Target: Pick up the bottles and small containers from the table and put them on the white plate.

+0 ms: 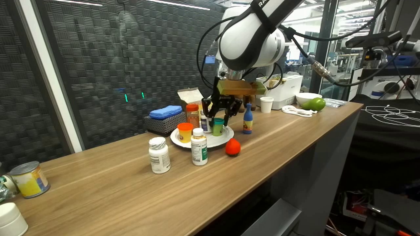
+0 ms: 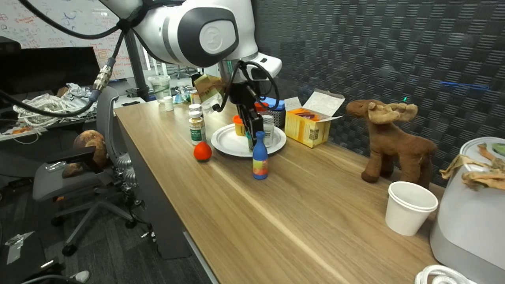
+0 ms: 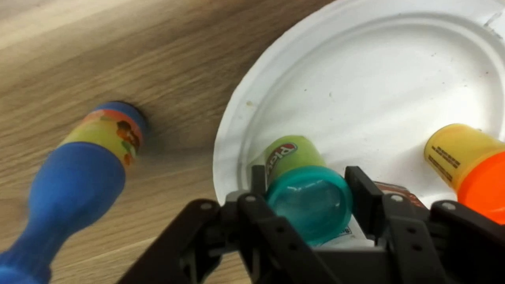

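In an exterior view, a green tub [image 1: 218, 130] with a teal lid [image 1: 219, 121] is gripped by the gripper [image 1: 219, 122], low over the white plate [image 1: 218, 141], inside the rim nearest the blue bottle [image 1: 247, 122]; whether its base is touching the plate cannot be told. An orange-lidded tub [image 1: 185, 135] is set near the opposite rim. A green-labelled bottle [image 1: 199, 150], a plain white bottle [image 1: 159, 158] and a red round object [image 1: 233, 147] are left on the table [image 1: 183, 193], between the plate and its open long edge; their print is too small to be read. In an exterior view, the blue bottle is shown upright, off the plate, and an open yellow box [image 2: 307, 129] is placed near the table's long edge by the dark wall [image 2: 355, 51]; no wording on either can be made out. In the wrist view, the lid is held between both fingers [image 3: 258, 179], and "Play" can be read in a red oval on the tub. The step in hand is judged to be the setting-down of this tub: next it should be seated flat, released, and the gripper raised straight up before the remaining bottles are fetched.
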